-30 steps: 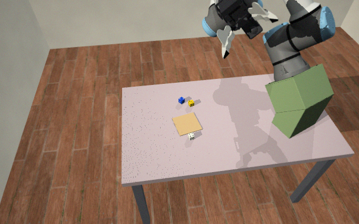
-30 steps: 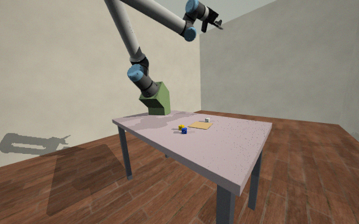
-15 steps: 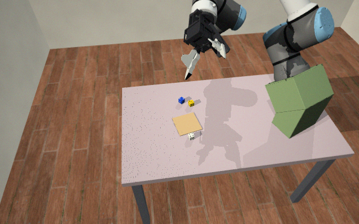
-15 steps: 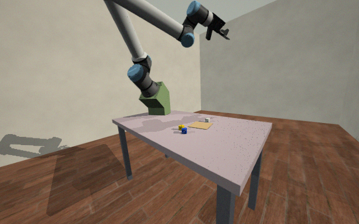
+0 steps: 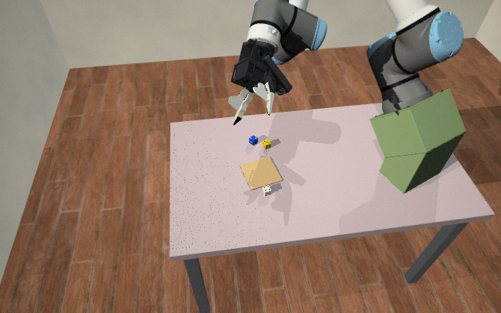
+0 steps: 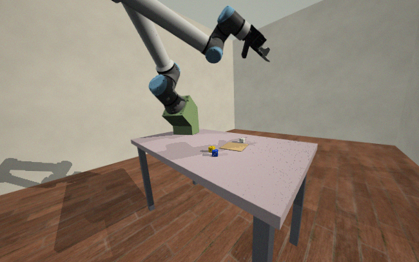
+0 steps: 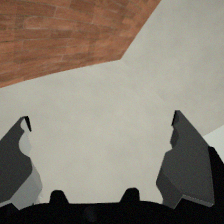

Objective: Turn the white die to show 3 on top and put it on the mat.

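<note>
1. Top: high over the bench [image 5: 322, 174] [image 6: 237, 169], well back, facing steeply down.
2. Exterior: beyond a bench corner, farther off, looking slightly down across it.
3. Wrist: right at the tool [image 5: 254, 105] [image 6: 260, 51] [image 7: 101, 114], facing wall and floor past the bench.
4. Top and exterior share the bench.

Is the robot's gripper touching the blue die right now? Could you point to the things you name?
Apart. The exterior view shows the open gripper [image 5: 251, 119] [image 6: 269, 55] [image 7: 101, 114] high above the table, well clear of the blue die [image 5: 253, 140] [image 6: 214, 153].
</note>
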Available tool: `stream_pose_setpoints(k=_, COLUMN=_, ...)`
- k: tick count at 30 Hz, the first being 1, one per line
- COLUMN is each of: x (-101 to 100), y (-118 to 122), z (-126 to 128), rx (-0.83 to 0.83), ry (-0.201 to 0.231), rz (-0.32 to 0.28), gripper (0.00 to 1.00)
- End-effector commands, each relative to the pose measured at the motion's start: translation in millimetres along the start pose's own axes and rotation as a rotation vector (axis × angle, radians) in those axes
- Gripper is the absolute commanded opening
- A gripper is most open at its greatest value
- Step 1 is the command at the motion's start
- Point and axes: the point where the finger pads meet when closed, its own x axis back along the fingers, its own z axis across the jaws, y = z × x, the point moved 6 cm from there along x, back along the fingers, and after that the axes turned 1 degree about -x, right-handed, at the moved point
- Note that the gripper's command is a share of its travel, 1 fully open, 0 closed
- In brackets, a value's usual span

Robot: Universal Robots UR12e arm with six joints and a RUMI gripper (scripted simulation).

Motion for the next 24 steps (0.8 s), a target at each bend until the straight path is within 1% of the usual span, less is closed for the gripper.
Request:
stream_pose_setpoints(k=1, x=3, y=-17, z=-60, rx=-0.027, ry=-0.107, rz=0.034, gripper=1.00)
stream_pose_setpoints(k=2, x=6, y=-26, z=-88, rx=-0.044, ry=-0.156, rz=0.052, gripper=1.00)
stream_pose_setpoints(k=5, x=6, y=-26, z=-88, rx=-0.044, ry=-0.156, rz=0.052, gripper=1.00)
stream_pose_setpoints(k=6, x=10, y=-36, z=-115, rx=-0.059, ry=-0.205, rz=0.071, gripper=1.00)
stream_pose_setpoints(k=7, x=10, y=-36, z=-115, rx=-0.059, ry=-0.205, rz=0.071, gripper=1.00)
stream_pose_setpoints(k=8, x=15, y=-46, z=-141, rx=-0.075, ry=-0.253, rz=0.091, gripper=1.00)
stream_pose_setpoints(k=10, x=15, y=-46, z=-141, rx=-0.075, ry=-0.253, rz=0.091, gripper=1.00)
stream_pose_setpoints(k=11, x=21, y=-56, z=-165, rx=-0.090, ry=-0.299, rz=0.111, gripper=1.00)
stream_pose_setpoints(k=12, x=21, y=-56, z=-165, rx=-0.090, ry=-0.299, rz=0.111, gripper=1.00)
stream_pose_setpoints(k=13, x=27, y=-67, z=-189, rx=-0.105, ry=-0.344, rz=0.132, gripper=1.00)
stream_pose_setpoints(k=15, x=27, y=-67, z=-189, rx=-0.105, ry=-0.344, rz=0.132, gripper=1.00)
stream_pose_setpoints(k=16, x=34, y=-79, z=-211, rx=-0.119, ry=-0.387, rz=0.154, gripper=1.00)
stream_pose_setpoints(k=17, x=34, y=-79, z=-211, rx=-0.119, ry=-0.387, rz=0.154, gripper=1.00)
stream_pose_setpoints(k=18, x=42, y=-90, z=-232, rx=-0.133, ry=-0.429, rz=0.175, gripper=1.00)
stream_pose_setpoints(k=22, x=42, y=-90, z=-232, rx=-0.133, ry=-0.429, rz=0.175, gripper=1.00)
stream_pose_setpoints(k=24, x=58, y=-113, z=-271, rx=-0.160, ry=-0.508, rz=0.219, gripper=1.00)
